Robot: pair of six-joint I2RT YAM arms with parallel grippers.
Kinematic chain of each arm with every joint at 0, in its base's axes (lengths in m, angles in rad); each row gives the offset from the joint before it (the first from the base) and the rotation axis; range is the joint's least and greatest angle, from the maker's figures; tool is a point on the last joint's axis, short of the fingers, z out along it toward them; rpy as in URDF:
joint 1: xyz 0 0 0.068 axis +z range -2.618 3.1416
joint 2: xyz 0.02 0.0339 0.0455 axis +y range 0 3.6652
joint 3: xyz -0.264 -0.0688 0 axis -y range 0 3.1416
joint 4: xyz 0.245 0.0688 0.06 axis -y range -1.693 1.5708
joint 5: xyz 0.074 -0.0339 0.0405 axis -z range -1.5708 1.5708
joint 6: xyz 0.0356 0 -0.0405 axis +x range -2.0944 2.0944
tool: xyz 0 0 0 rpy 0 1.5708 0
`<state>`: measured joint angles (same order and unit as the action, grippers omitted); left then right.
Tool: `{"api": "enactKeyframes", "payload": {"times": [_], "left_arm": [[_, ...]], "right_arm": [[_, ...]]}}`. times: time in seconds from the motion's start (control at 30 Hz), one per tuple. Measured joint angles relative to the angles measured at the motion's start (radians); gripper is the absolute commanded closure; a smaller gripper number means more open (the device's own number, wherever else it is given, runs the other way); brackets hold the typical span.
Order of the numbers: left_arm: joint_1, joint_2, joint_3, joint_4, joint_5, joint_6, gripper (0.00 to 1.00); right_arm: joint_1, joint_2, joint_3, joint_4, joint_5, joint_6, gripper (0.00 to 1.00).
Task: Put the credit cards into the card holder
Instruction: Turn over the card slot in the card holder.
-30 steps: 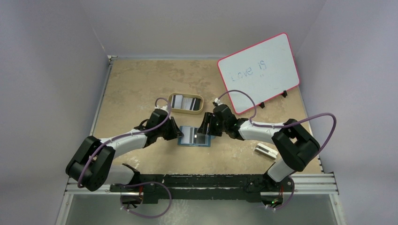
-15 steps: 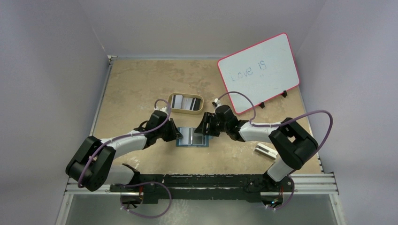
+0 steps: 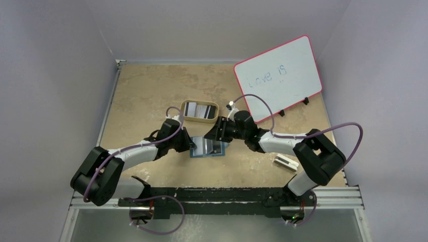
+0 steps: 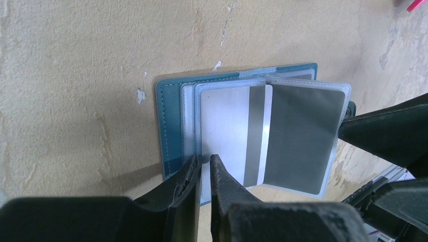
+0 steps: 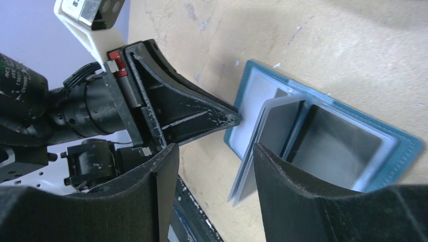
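The tan tabletop [image 3: 141,91] holds one open teal card holder [image 4: 171,116] showing two credit cards [image 4: 224,131]; left gripper [image 4: 204,166] pinches its edge, right gripper [image 5: 212,151] stands wide.

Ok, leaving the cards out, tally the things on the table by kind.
Teal-blue soft bifold wallet: 1
Tan oval tray: 1
Red-framed whiteboard: 1
White block with dark slot: 1
Total: 4
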<state>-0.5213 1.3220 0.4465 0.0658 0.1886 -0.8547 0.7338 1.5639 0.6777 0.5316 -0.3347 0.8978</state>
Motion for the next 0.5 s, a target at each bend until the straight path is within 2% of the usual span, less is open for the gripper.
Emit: {"api": "enactKeyframes", "payload": {"times": [0.3, 0.37, 0.5], "left_arm": [[-0.010, -0.013, 0.000, 0.000, 0.004, -0.003, 0.90], [-0.010, -0.021, 0.000, -0.002, 0.001, -0.003, 0.90], [-0.010, -0.034, 0.000, -0.012, -0.007, -0.003, 0.89]], "right_arm": [[0.012, 0.053, 0.007, -0.018, -0.021, 0.002, 0.43], [0.012, 0.051, 0.010, -0.052, -0.010, -0.002, 0.47], [0.012, 0.040, 0.014, -0.122, 0.046, -0.019, 0.62]]}}
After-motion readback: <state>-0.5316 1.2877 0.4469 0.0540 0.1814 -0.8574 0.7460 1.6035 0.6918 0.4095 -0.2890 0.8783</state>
